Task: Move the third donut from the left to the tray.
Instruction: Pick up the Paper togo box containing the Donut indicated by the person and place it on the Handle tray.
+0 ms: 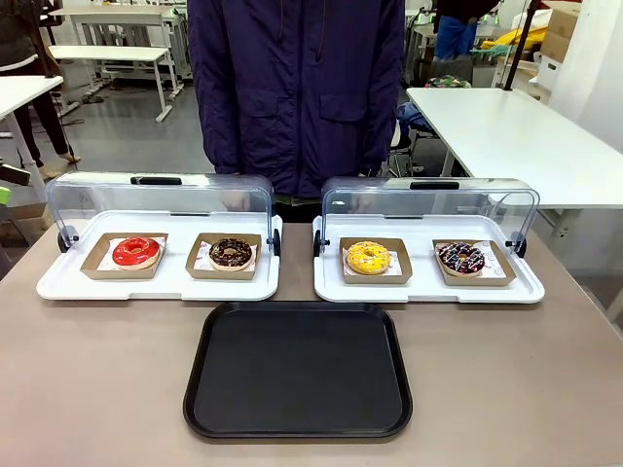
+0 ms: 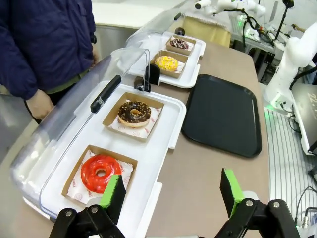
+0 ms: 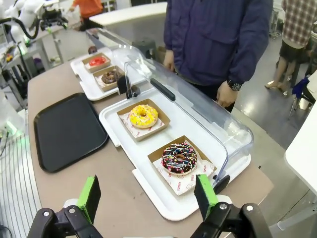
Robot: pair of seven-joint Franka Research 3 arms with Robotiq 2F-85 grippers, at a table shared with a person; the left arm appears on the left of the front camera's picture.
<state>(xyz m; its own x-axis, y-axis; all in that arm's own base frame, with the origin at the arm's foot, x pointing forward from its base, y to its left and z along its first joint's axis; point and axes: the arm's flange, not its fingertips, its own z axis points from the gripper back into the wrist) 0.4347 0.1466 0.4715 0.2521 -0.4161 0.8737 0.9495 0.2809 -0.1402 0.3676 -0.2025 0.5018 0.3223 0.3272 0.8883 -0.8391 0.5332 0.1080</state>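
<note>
The third donut from the left (image 1: 368,257) has yellow icing and rests in a brown cardboard holder on the right white display tray (image 1: 428,288); I also see this donut (image 2: 167,63) (image 3: 143,115) from both wrists. The black tray (image 1: 298,370) (image 2: 223,113) (image 3: 67,129) lies bare on the table in front of the display trays. My left gripper (image 2: 173,192) hovers open above the table edge near the red donut (image 2: 101,172). My right gripper (image 3: 148,197) is open too, hanging over the table close to a sprinkled chocolate donut (image 3: 179,158).
Both display trays have clear lids (image 1: 161,199) swung open toward the person in a dark jacket (image 1: 297,88) standing at the far side. The left display tray (image 1: 156,282) holds the red donut (image 1: 136,251) and a chocolate donut (image 1: 231,253).
</note>
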